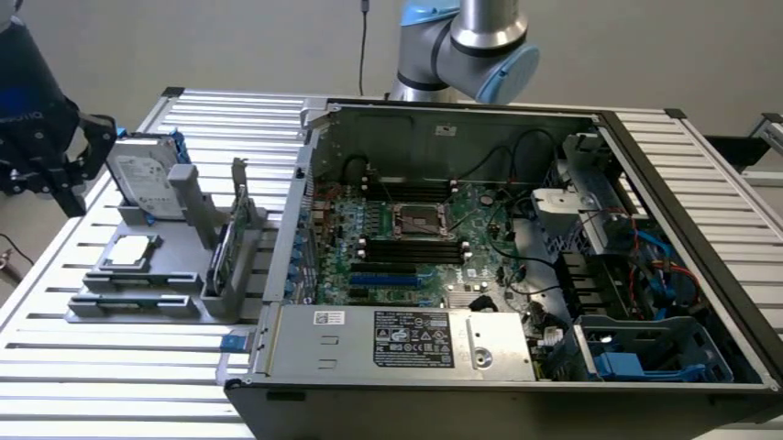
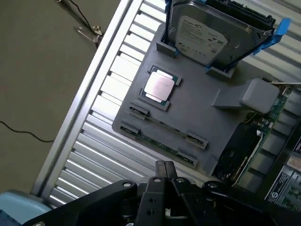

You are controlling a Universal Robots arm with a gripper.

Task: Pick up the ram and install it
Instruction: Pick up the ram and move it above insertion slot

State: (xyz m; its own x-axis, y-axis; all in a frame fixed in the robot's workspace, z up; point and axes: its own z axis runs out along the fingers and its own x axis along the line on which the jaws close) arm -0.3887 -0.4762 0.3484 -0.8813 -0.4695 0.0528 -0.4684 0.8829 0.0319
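While the fingers [image 2: 165, 168] hung pressed together with nothing between them, the ram [image 2: 164, 147] lay just ahead of their tips and apart from them, a thin green stick seated on edge in small clips on the grey holder [image 2: 197, 108]. A second row of clips ran just past it (whether that row carried another stick could not be told). Farther out from the fingers sat the square chip [image 2: 160, 86], and farthest off the hard drive [image 2: 207, 35] leaned in its blue rails, the whole holder resting on the slatted desk [image 2: 108, 80]. The open computer case [image 1: 685, 183], with its black memory slots [image 1: 416, 247], stood well away from the fingers, on the far side of the holder. The step in hand looked like the approach to the ram. To do it well, the fingers would need to part enough to straddle the thin board, line up square across its long edge near the middle, clear of the clips at either end, and come down straight, since a skewed grip would likely bind the stick in its clips.
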